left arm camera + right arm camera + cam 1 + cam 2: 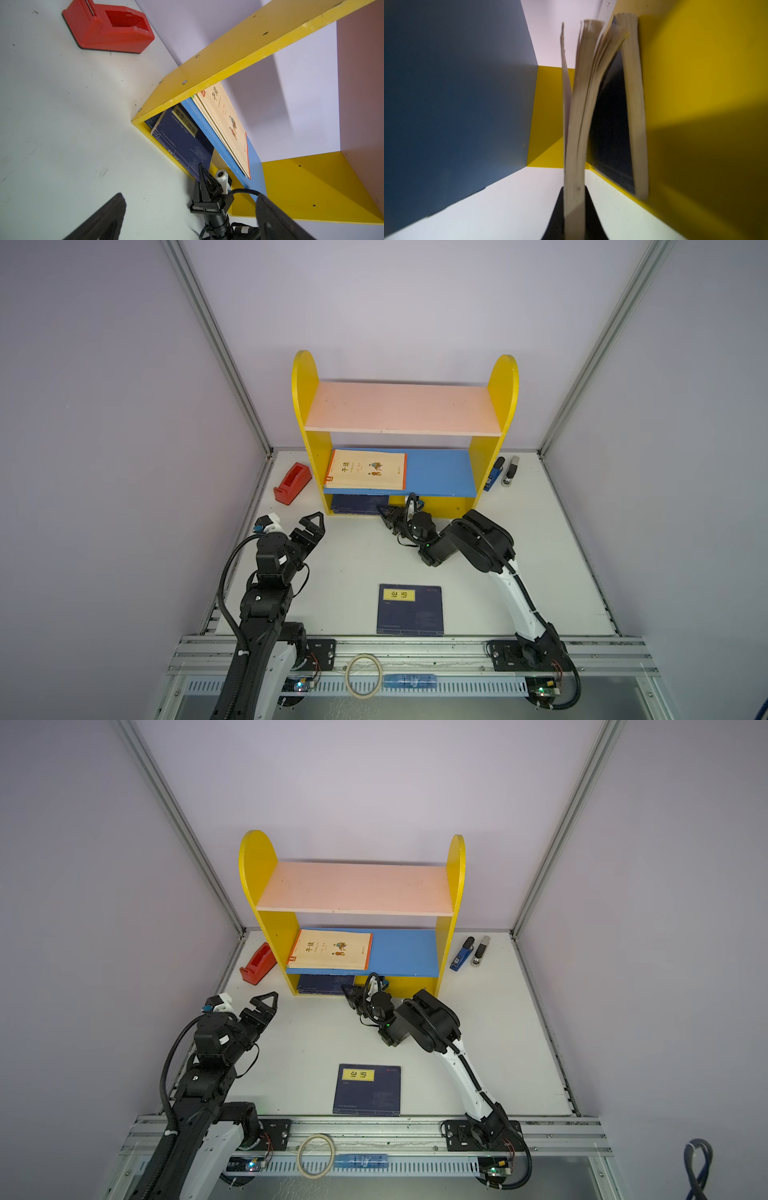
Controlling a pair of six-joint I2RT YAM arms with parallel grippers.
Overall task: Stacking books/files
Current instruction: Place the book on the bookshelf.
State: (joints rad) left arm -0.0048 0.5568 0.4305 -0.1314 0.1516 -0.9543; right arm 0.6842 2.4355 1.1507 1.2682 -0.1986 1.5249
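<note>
1. The right gripper is clamped on a corner of a navy book in the shelf's bottom bay. A second navy book lies flat there beneath it. The held book's pages fan loose beyond the jaws.
2. Best bet: slide it deeper, low and level, so the fanned pages land on the lower book and do not catch the shelf's blue board.
3. Square its edges over the lower book before letting go.
4. The left gripper hovers off the shelf's front corner, jaws wide and empty.
5. A third navy book lies well in front of the shelf, and the cream books sit on its blue board.
</note>
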